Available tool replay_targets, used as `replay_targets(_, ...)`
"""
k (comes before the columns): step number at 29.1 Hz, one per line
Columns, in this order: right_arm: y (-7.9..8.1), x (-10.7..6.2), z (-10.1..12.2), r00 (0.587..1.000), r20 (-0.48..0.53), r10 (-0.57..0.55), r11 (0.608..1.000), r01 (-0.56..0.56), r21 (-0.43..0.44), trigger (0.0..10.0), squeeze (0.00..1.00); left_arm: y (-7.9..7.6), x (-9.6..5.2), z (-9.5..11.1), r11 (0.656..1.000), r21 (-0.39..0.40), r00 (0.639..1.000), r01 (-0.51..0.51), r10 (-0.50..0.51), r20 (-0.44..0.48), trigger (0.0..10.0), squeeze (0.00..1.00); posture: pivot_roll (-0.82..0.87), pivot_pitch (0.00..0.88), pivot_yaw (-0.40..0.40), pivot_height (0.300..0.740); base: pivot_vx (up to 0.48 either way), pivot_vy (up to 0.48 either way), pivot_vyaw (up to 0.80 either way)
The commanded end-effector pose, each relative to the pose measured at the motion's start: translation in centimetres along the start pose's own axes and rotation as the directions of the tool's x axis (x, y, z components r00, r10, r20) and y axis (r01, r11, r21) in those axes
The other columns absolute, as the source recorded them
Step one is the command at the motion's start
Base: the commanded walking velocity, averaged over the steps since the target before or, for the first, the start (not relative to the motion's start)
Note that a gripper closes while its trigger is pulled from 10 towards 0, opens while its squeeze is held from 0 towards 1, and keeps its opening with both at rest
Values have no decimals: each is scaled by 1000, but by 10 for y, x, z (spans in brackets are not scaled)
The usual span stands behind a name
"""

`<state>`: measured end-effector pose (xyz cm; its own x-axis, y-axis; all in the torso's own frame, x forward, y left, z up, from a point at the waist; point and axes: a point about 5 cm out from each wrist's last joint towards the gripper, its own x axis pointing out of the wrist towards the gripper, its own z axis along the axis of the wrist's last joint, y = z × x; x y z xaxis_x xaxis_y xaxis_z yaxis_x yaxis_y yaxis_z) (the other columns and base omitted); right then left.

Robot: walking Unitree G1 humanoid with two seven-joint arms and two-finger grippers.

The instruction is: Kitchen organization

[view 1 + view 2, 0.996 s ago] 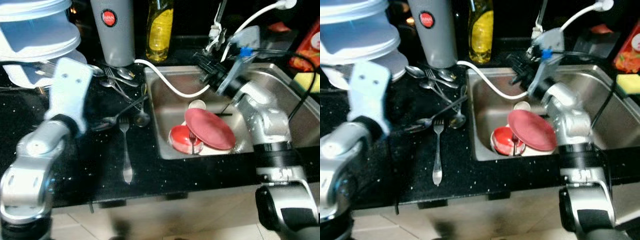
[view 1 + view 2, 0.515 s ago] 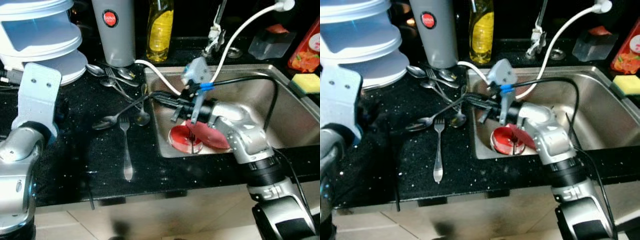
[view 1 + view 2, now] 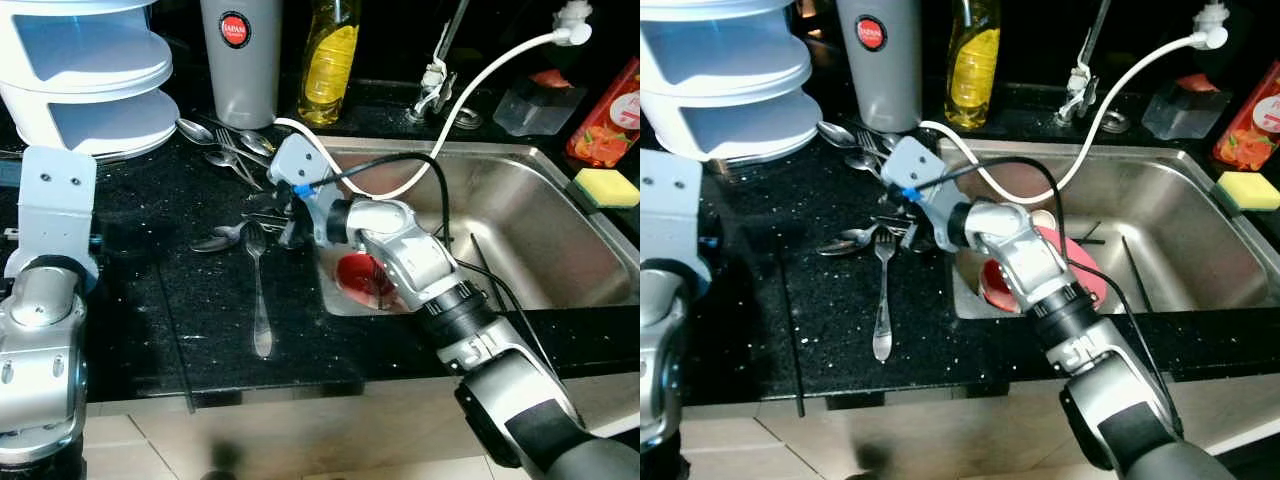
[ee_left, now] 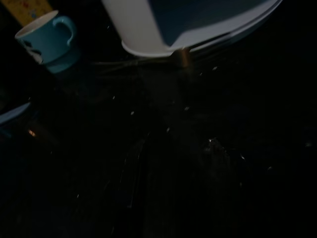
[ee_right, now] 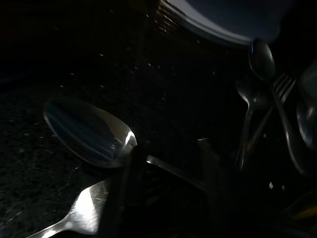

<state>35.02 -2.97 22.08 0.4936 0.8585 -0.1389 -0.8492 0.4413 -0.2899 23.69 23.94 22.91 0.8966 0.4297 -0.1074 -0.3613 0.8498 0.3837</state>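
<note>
The right pincer, fingers apart astride a spoon's handle amid cutlery on the black table beside the sink, seems mid-pickup and next needs to close squarely on it.

One grey steel canister, one yellow dish-soap bottle, one yellow sponge, one blue ceramic mug, two silver robot arms, several scattered steel spoons and forks

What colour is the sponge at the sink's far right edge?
The sponge is yellow with a green underside, clearest in the left eye view.
</note>
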Motion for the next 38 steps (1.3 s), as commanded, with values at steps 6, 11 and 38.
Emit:
replay_targets(6, -26, -21, -1, 999, 1, -53, 992, 52, 111, 10000, 1000, -5, -2, -2, 1000, -7, 1000, -6, 6, 1, 10000, 0, 263, 31, -108, 740, 0, 0, 0)
replay_targets(11, -32, -54, -1, 1000, 13, -10, 981, 7, 196, 10000, 1000, -2, 1, 0, 1000, -6, 999, -26, 26, 19, 10000, 0, 242, 29, -107, 740, 0, 0, 0)
replay_targets(38, 7, -73, -11, 994, -21, 104, 962, -95, 256, 10000, 0, -22, 19, 13, 999, 43, 996, 21, -24, 83, 10000, 0, 198, 34, -87, 740, 0, 0, 0)
